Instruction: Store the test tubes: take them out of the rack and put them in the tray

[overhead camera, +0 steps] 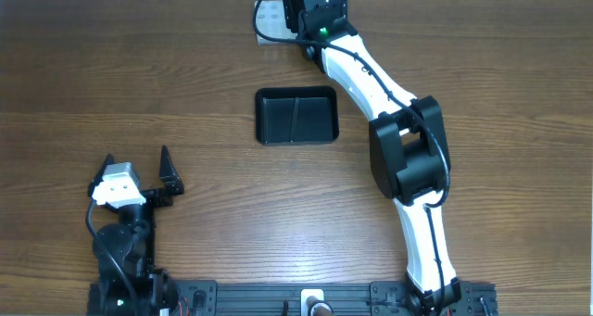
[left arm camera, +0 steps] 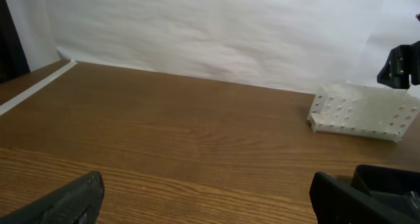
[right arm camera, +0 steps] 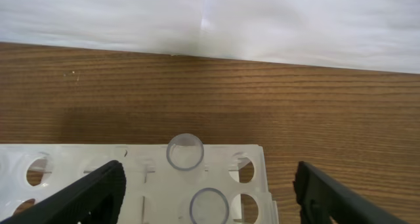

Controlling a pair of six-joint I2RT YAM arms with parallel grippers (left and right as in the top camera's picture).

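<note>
A wooden table (overhead camera: 139,75) with a warm brown surface and fine straight grain spreads across the whole scene. Along its far edge rises a white backdrop (left arm camera: 216,33), smooth and matte. It may be a hung sheet or paper rather than a painted wall, since faint creases and a seam show on it. At one side of the table a pale strip (left arm camera: 36,86) runs along the edge, and a dark panel (left arm camera: 10,33) stands beyond it. The light is soft and even, leaving only faint shadows on the wood.
</note>
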